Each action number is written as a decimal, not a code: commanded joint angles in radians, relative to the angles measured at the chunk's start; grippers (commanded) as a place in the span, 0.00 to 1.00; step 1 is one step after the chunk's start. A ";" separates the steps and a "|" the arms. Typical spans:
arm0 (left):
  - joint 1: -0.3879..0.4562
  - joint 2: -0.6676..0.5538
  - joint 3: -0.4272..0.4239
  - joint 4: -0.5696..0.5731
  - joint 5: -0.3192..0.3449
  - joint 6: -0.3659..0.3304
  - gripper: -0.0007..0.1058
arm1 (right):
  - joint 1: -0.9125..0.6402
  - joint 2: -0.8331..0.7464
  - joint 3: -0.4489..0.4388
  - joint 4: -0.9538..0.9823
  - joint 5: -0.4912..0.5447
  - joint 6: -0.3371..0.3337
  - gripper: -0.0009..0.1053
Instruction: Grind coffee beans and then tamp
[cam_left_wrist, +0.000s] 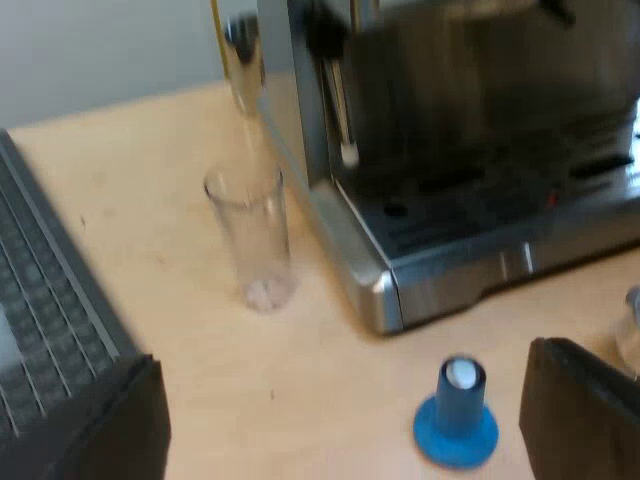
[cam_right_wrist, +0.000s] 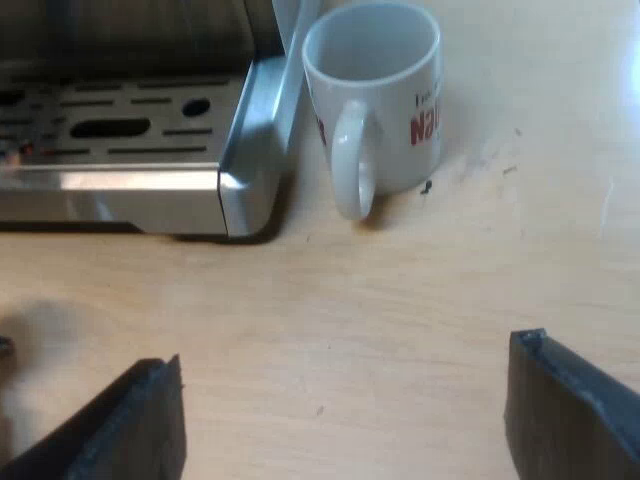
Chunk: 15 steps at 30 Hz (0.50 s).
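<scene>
- Blue plastic tamper (cam_left_wrist: 456, 415), with a round flat base, a short cylinder and a pale cap on top, stands upright on the table (cam_left_wrist: 200, 380). It is near the front corner of the espresso machine (cam_left_wrist: 480, 180) and close to one finger of my left gripper (cam_left_wrist: 340, 420).
- Black matte fingers of the left gripper are spread wide and hold nothing.
- Shiny steel makes the body of the espresso machine, with a rounded corner. Its drip tray (cam_left_wrist: 470, 205) is a dark slotted grid, and a thin steam wand (cam_left_wrist: 340, 110) hangs at its side.
- Clear measuring glass (cam_left_wrist: 250, 240), tall and slightly conical, stands upright beside the machine, not touching it.
- Dark grey ribbed surface (cam_left_wrist: 40, 310) with small square cells lies by the other left finger.
- My right gripper (cam_right_wrist: 345, 400) is also wide open and empty, above smooth pale wood.
- White glazed mug (cam_right_wrist: 375, 100) with red lettering stands upright just beside the corner of the machine, its handle turned toward the right gripper.
</scene>
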 joint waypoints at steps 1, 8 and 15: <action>-0.003 -0.040 0.029 -0.018 -0.005 -0.002 0.69 | -0.004 -0.047 0.018 -0.027 -0.011 -0.012 0.65; -0.003 -0.039 0.062 -0.037 -0.003 -0.002 0.69 | -0.004 -0.047 0.061 -0.027 -0.011 -0.009 0.65; -0.003 -0.039 0.062 -0.036 0.001 -0.002 0.69 | -0.004 -0.047 0.086 -0.034 -0.011 0.003 0.65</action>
